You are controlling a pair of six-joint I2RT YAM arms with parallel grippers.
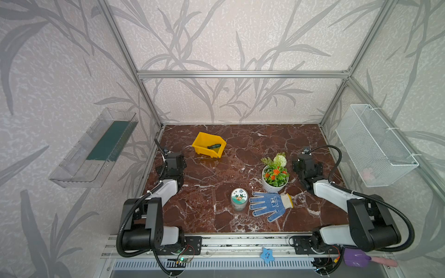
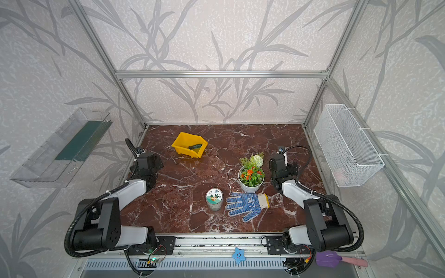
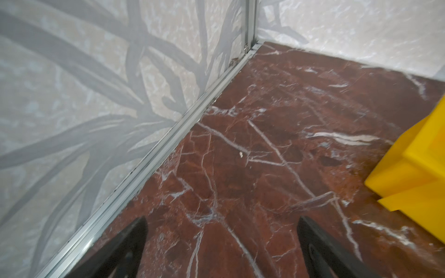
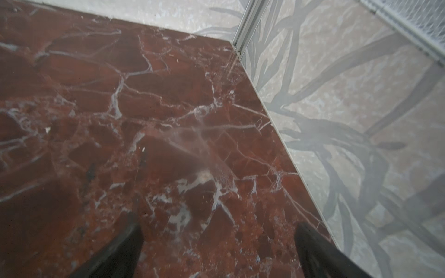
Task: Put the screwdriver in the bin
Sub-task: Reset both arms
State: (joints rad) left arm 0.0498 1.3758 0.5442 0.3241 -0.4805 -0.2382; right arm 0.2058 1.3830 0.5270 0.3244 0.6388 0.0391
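The screwdriver (image 1: pixel 213 146) lies inside the yellow bin (image 1: pixel 201 149), flat on its floor towards the low front lip; both top views show it there (image 2: pixel 195 146). The bin (image 2: pixel 180 149) stands on the red marble table (image 1: pixel 240 154), in the far left part, clear of everything else.

The left gripper (image 3: pixel 221 219) hovers over bare table near the left wall. Its jaws stand wide apart with nothing between them. A corner of the bin (image 3: pixel 414 168) shows at the edge of the left wrist view, near the gripper but not touching it. The right gripper (image 4: pixel 218 226) hangs over bare marble by the right wall, jaws likewise spread and empty (only stone shows between the two dark tips).

A white pot of flowers (image 1: pixel 274 185) stands just beside the right arm. In front of it lies a blue dotted glove (image 1: pixel 269 204), and a small round jar (image 1: pixel 239 198) stands next to the fingers of the glove.

A clear tray (image 1: pixel 96 149) hangs on the left wall and a white wire basket (image 1: pixel 375 146) on the right wall.
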